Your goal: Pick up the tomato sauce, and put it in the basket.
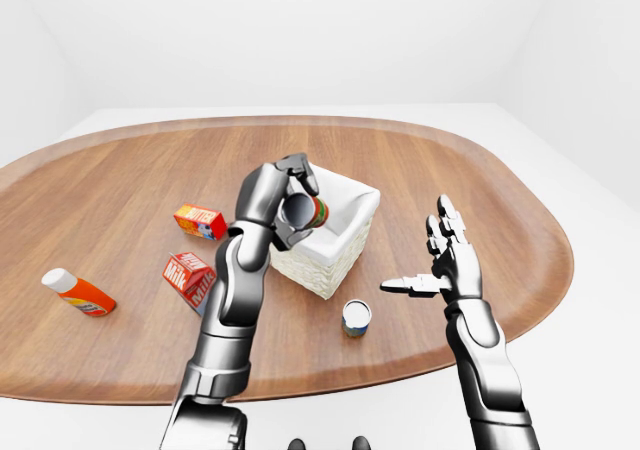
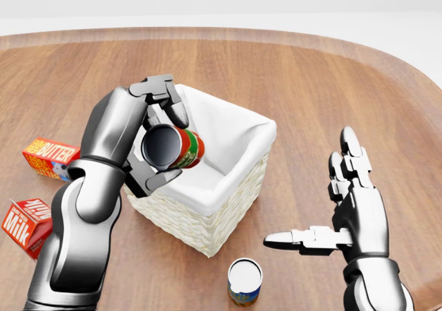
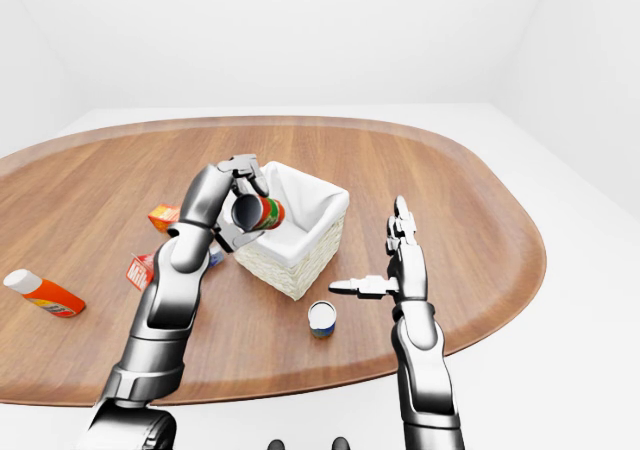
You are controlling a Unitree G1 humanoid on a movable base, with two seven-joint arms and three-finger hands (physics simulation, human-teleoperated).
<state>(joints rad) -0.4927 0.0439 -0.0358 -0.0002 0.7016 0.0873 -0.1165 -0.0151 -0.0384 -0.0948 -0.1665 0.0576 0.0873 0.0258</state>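
Note:
My left hand [image 2: 160,135] is shut on the tomato sauce can [image 2: 176,147], a red, white and green tin lying on its side with its dark end toward the head camera. It hangs over the left rim of the wicker basket [image 2: 228,214], which has a white cloth lining. My right hand [image 2: 338,211] is open at the lower right of the head view, fingers spread, apart from the basket and holding nothing.
A blue-labelled can [image 2: 244,281] stands upright below the basket. A butter box [image 2: 50,157] and a milk carton [image 2: 26,227] lie at the left. An orange bottle [image 1: 78,292] lies far left on the wooden table [image 2: 311,83].

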